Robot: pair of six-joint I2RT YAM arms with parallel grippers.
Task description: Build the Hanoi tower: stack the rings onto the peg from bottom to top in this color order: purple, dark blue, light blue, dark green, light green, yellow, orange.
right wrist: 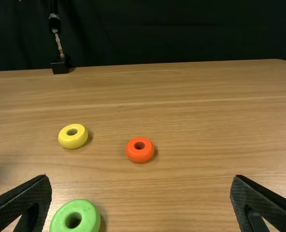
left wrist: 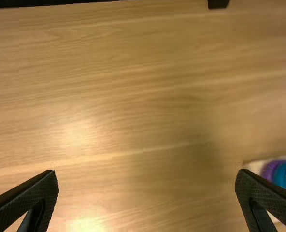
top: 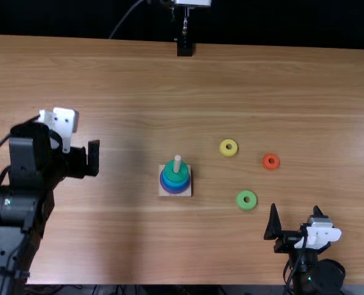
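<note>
My left gripper (top: 93, 158) is over the table's left side, away from the stack; in its wrist view the left gripper (left wrist: 147, 175) is open and holds nothing. Low at the right, my right gripper (top: 295, 210) has its fingers spread; so does the right gripper (right wrist: 140, 179) in its wrist view. On the wooden base (top: 163, 191), the peg (top: 176, 163) carries purple, blue and dark green rings (top: 176, 174), green uppermost. Lying loose are the light green ring (top: 246, 200), yellow ring (top: 229, 153) and orange ring (top: 271, 161). The light green ring (right wrist: 75, 218) lies near the right gripper's left-hand finger.
A black stand (top: 184, 48) is at the table's far edge. The bare tabletop (top: 126, 80) stretches behind the stack and between it and the left arm. Dark cloth hangs beyond the far edge.
</note>
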